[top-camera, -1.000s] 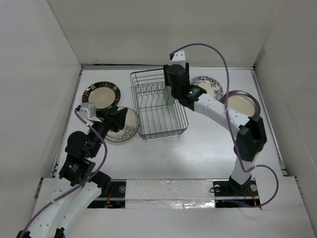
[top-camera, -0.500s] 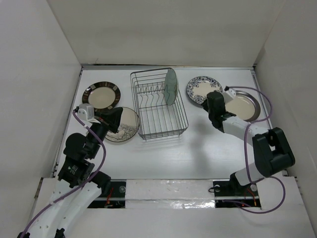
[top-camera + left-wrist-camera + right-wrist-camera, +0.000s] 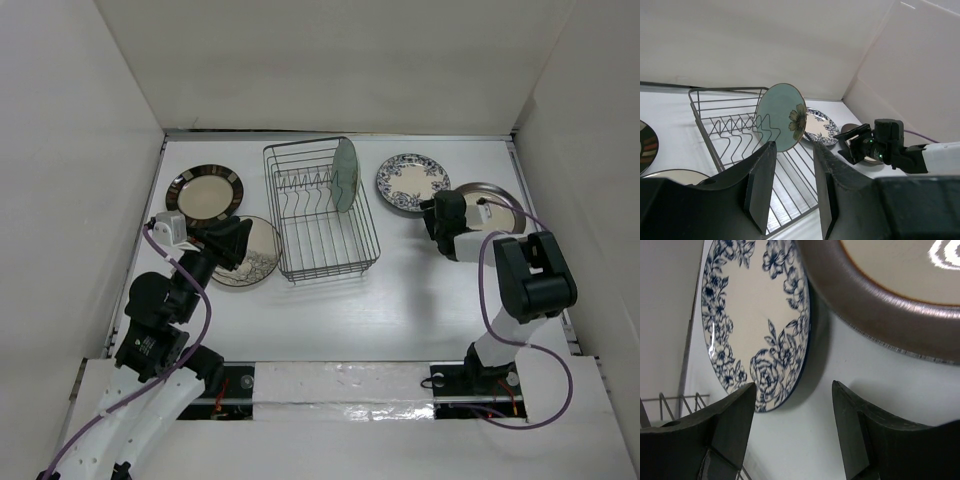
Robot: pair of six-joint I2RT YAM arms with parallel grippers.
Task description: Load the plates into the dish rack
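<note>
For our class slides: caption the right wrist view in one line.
Open right gripper above the white table, facing the gap between a blue-floral plate and a brown-rimmed plate.

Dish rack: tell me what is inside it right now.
Inside the dish rack stands one pale green plate, on edge among the tines at the far right. The other tines hold nothing. Which slot its lower rim sits in cannot be made out.
</note>
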